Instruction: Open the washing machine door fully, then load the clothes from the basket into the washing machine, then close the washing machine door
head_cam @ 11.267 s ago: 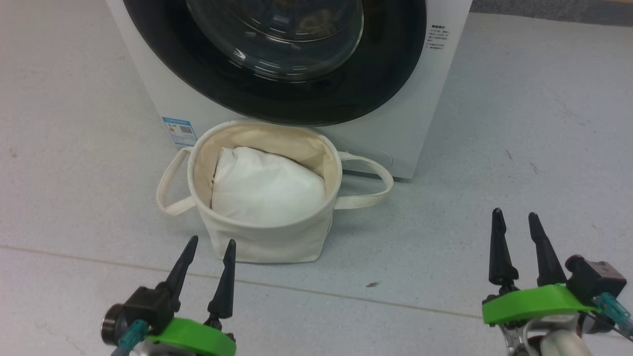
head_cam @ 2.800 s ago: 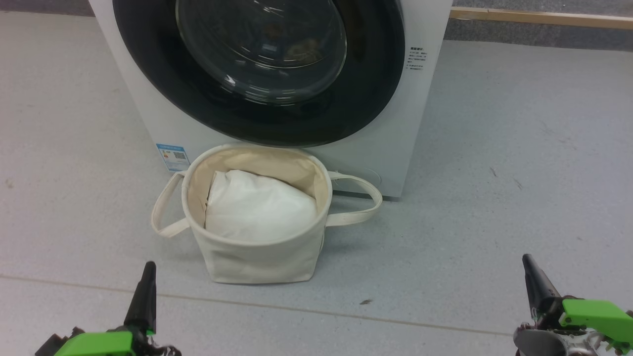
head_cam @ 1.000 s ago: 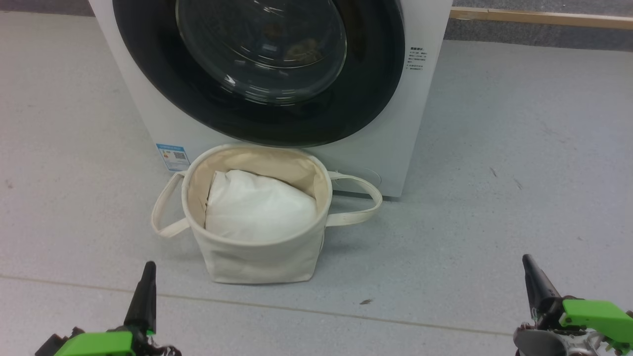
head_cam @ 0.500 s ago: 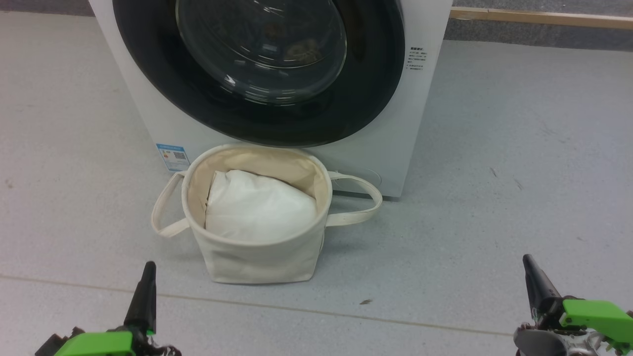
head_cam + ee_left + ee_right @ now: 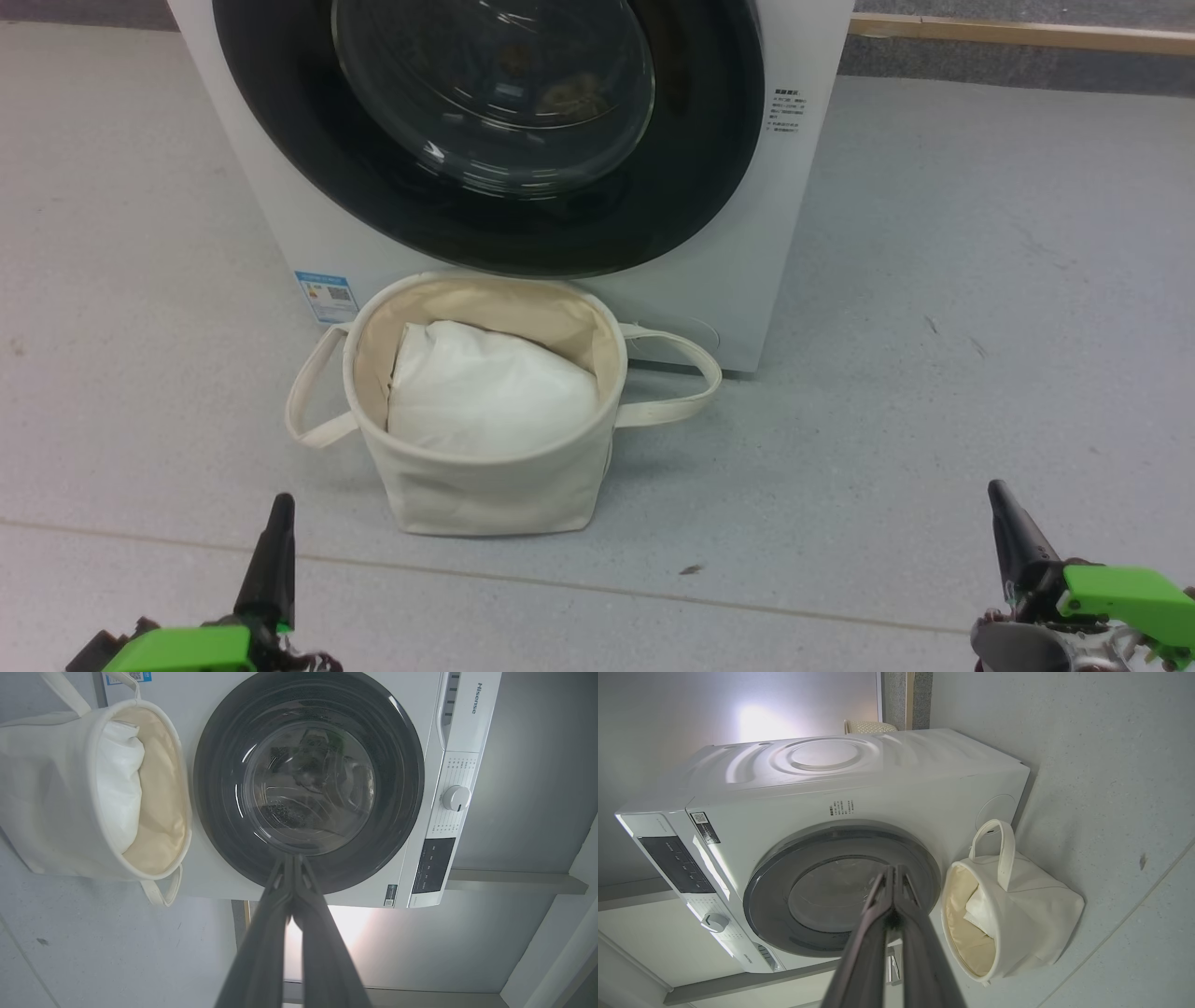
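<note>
Head view has you parked facing the washing machine [image 5: 747,271], a white box across the top middle. The washing machine door [image 5: 714,168] sits flush against the front, fully closed, glossy black rim around the glass. Just in front of it the basket [image 5: 485,495] stands upright on the grey floor [image 5: 934,327], loop handles flopped out to either side. A white pad [image 5: 485,392] lies inside it. In your left wrist view, bunched clothes [image 5: 317,763] show behind the glass, too dim to make out patterns. Your left gripper [image 5: 279,504] and right gripper [image 5: 996,490] sit low in the corners, apart from the basket, fingers pressed together on nothing. A small blue label sticker [image 5: 327,296] is on the washer's front, just left of the basket.
</note>
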